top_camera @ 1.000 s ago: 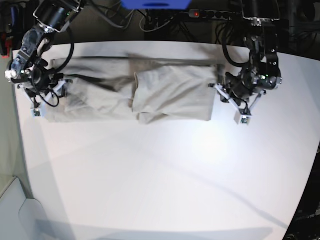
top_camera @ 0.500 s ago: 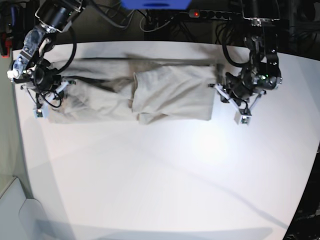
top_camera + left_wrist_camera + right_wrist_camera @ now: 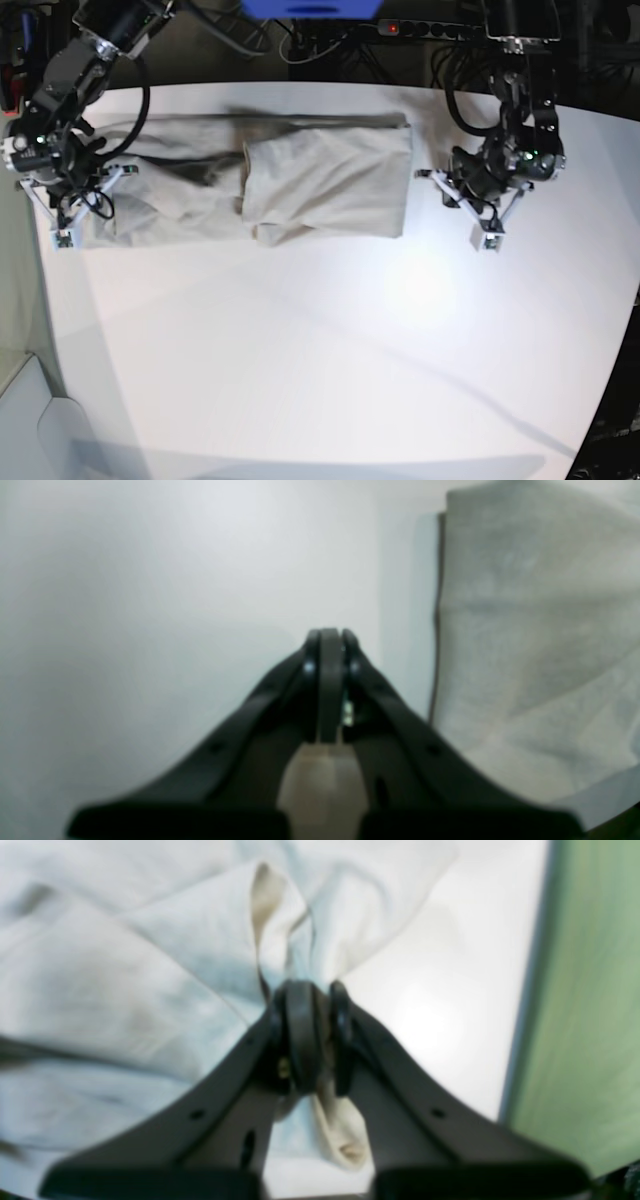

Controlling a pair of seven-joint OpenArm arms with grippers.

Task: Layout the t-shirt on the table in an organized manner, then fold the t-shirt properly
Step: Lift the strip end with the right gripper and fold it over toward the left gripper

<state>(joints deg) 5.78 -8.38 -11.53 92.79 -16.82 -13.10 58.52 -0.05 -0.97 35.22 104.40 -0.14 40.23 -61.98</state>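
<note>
- T-shirt (image 3: 250,185): light beige-grey, lying as a long band across the far part of the counter (image 3: 330,360). One end is doubled over toward the middle and rumpled; the body is not yet flat.
- Right pincer (image 3: 312,1035): pressed together on a gathered fold of the t-shirt (image 3: 150,965) at the band's end, near the counter's edge. Cloth bunches through the tips and hangs below them. In the base view it shows at (image 3: 75,195).
- Left pincer (image 3: 327,645): pressed together on nothing, over bare counter (image 3: 150,605) just beside the t-shirt's (image 3: 540,630) dark-seamed edge, not touching it. In the base view it shows at (image 3: 480,205).
- Step in hand (judgement): still the layout stage; the right arm is lifting its end to bring it inward over the cloth.
- Next move (judgement): the right pincer needs to carry its end inward over the t-shirt, while the left pincer moves away from the cloth.
- Change since the earlier base frames: the whole t-shirt has slid toward the right arm's side. A bare gap now separates its edge from the left pincer, which previously sat against it. The right arm has moved outward; the left arm has scarcely shifted.
</note>
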